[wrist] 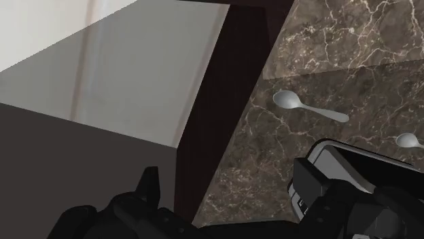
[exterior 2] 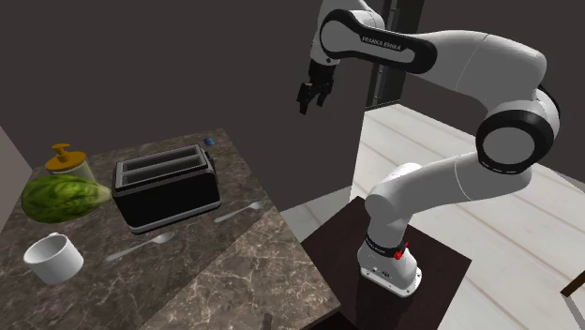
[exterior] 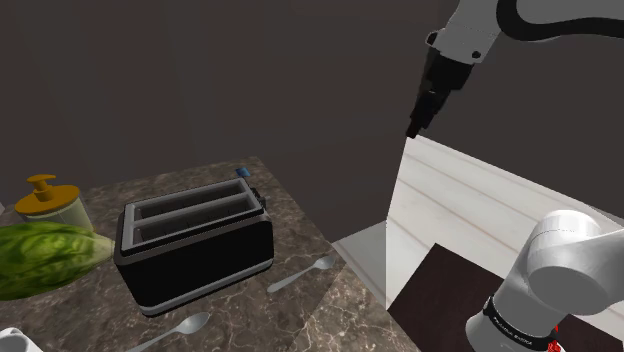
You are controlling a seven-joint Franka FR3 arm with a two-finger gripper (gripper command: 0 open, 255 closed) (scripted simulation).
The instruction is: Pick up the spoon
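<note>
One brand name can be read: the lettering "FRANKA EMIKA" [exterior 2: 380,42], in dark capitals on the white arm link [exterior 2: 450,52] just above the claw [exterior 2: 307,101], running away from it towards the second exterior view's right. A small blue object [exterior 2: 208,142] on the counter behind the toaster [exterior 2: 169,192], well below the claw, is too small to read.
</note>
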